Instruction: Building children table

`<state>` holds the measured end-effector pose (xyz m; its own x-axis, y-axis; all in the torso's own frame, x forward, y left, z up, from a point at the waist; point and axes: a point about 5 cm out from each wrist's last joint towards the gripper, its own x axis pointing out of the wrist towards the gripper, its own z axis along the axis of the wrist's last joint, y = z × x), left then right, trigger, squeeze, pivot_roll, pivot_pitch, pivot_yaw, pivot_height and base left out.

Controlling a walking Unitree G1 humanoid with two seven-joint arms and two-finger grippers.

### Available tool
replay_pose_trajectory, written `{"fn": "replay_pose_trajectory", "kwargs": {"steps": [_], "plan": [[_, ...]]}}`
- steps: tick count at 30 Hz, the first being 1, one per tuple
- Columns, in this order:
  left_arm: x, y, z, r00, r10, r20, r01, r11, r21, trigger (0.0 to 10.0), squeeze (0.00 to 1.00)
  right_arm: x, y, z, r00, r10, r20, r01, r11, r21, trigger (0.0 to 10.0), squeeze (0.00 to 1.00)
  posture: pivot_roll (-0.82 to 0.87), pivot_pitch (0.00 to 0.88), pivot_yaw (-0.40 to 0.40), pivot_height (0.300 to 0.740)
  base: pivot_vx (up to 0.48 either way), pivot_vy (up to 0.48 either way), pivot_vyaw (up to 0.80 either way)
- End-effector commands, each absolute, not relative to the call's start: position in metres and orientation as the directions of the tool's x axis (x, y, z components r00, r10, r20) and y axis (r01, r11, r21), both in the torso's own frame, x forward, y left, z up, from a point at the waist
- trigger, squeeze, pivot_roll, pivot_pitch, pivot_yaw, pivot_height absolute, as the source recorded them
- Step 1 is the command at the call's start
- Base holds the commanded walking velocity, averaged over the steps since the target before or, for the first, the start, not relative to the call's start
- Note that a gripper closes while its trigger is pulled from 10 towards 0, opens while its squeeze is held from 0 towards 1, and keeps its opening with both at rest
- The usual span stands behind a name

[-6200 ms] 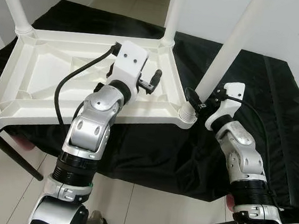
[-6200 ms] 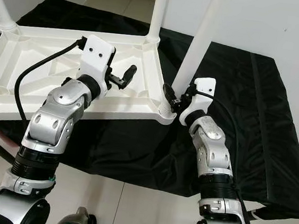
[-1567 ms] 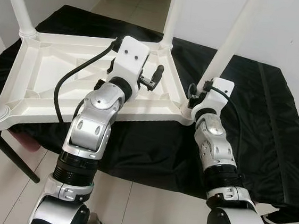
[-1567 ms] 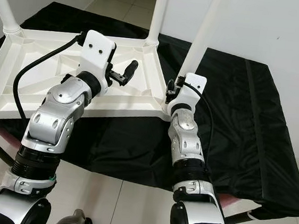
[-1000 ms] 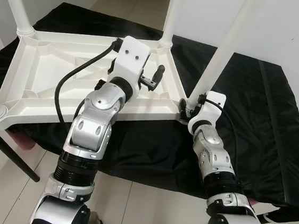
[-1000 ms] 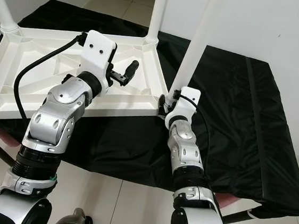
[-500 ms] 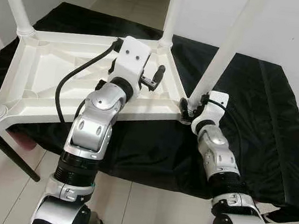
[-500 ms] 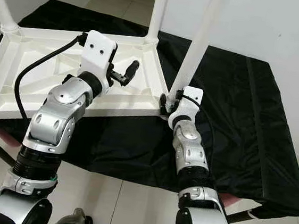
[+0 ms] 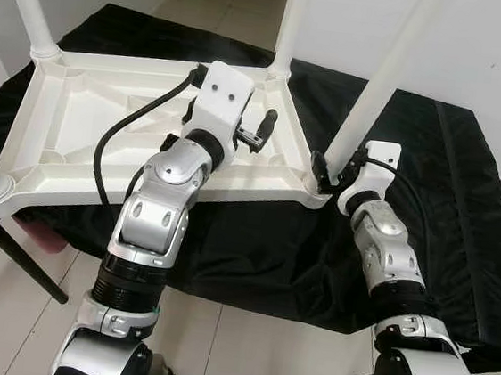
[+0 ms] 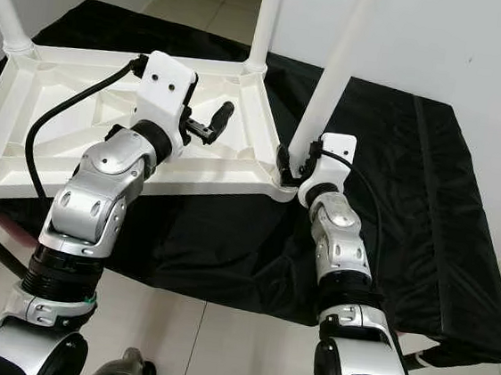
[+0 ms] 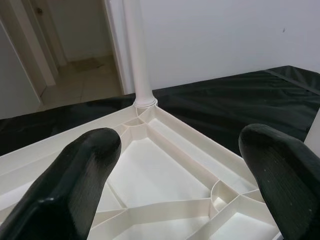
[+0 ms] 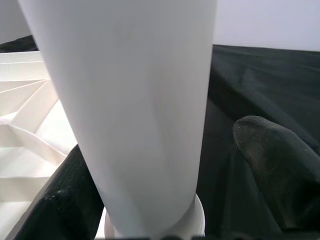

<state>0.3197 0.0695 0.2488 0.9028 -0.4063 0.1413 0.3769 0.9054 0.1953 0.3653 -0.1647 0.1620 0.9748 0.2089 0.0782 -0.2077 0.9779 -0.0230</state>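
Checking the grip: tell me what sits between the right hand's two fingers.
The near-right white table leg, low by its socket, stands between the right hand fingers, seen in the right wrist view.

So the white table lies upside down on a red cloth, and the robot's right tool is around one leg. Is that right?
Not quite: the cloth is black, as the left eye view shows. The white table does lie upside down on it, and the right tool is around one leg.

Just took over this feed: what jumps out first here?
An upturned white children's table lies on a black cloth, its legs pointing up. The right gripper straddles the base of the near right leg, fingers either side, at its corner socket. The left gripper hovers open above the ribbed underside.
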Motion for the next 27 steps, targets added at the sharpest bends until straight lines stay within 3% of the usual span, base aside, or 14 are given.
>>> {"fn": "replay_pose_trajectory", "kwargs": {"steps": [1, 5, 13, 14, 15, 16, 17, 18, 21, 27], "plan": [[0.320, 0.068, 0.253, 0.918, -0.359, 0.170, 0.324, 0.924, 0.200, 10.0, 0.00, 0.366, -0.167, 0.164, 0.968, 0.236, 0.087, -0.234, 0.972, -0.033, 10.0, 0.00, 0.08, 0.028, -0.043, 0.740, 0.000, 0.000, 0.00], [0.320, 0.067, 0.254, 0.917, -0.360, 0.172, 0.325, 0.924, 0.200, 10.0, 0.00, 0.364, -0.169, 0.162, 0.933, 0.350, 0.090, -0.345, 0.936, -0.067, 10.0, 0.00, 0.07, 0.028, -0.043, 0.740, 0.000, 0.000, 0.00], [0.321, 0.067, 0.254, 0.917, -0.360, 0.174, 0.325, 0.925, 0.198, 10.0, 0.00, 0.363, -0.177, 0.161, 0.898, 0.436, 0.065, -0.430, 0.899, -0.085, 10.0, 0.00, 0.07, 0.026, -0.041, 0.740, 0.000, 0.000, 0.00], [0.321, 0.067, 0.255, 0.916, -0.361, 0.175, 0.326, 0.924, 0.198, 10.0, 0.00, 0.363, -0.181, 0.162, 0.870, 0.491, 0.055, -0.484, 0.869, -0.099, 9.1, 0.00, 0.07, 0.025, -0.036, 0.740, 0.000, 0.000, 0.00], [0.321, 0.067, 0.255, 0.916, -0.361, 0.175, 0.326, 0.924, 0.198, 10.0, 0.00, 0.363, -0.181, 0.162, 0.870, 0.491, 0.055, -0.484, 0.869, -0.099, 9.1, 0.00, 0.07, 0.025, -0.036, 0.740, 0.000, 0.000, 0.00], [0.321, 0.067, 0.256, 0.916, -0.361, 0.176, 0.326, 0.924, 0.199, 10.0, 0.00, 0.363, -0.184, 0.163, 0.861, 0.506, 0.053, -0.499, 0.860, -0.111, 4.6, 0.00, 0.07, 0.025, -0.035, 0.740, 0.000, 0.000, 0.00], [0.321, 0.067, 0.256, 0.916, -0.361, 0.176, 0.326, 0.924, 0.199, 10.0, 0.00, 0.363, -0.184, 0.163, 0.861, 0.506, 0.053, -0.499, 0.860, -0.111, 4.6, 0.00, 0.07, 0.025, -0.035, 0.740, 0.000, 0.000, 0.00], [0.321, 0.067, 0.256, 0.915, -0.362, 0.176, 0.327, 0.924, 0.200, 10.0, 0.00, 0.364, -0.188, 0.164, 0.850, 0.524, 0.049, -0.516, 0.848, -0.121, 1.5, 0.00, 0.08, 0.025, -0.032, 0.740, 0.000, 0.000, 0.00], [0.321, 0.067, 0.256, 0.915, -0.363, 0.176, 0.327, 0.923, 0.201, 10.0, 0.00, 0.365, -0.195, 0.167, 0.835, 0.548, 0.048, -0.538, 0.832, -0.133, 0.0, 0.00, 0.08, 0.026, -0.028, 0.740, 0.000, 0.000, 0.00], [0.320, 0.066, 0.257, 0.914, -0.365, 0.176, 0.329, 0.922, 0.203, 10.0, 0.00, 0.367, -0.199, 0.168, 0.834, 0.550, 0.034, -0.541, 0.829, -0.145, 0.0, 0.00, 0.08, 0.026, -0.028, 0.740, 0.000, 0.000, 0.00]]}}
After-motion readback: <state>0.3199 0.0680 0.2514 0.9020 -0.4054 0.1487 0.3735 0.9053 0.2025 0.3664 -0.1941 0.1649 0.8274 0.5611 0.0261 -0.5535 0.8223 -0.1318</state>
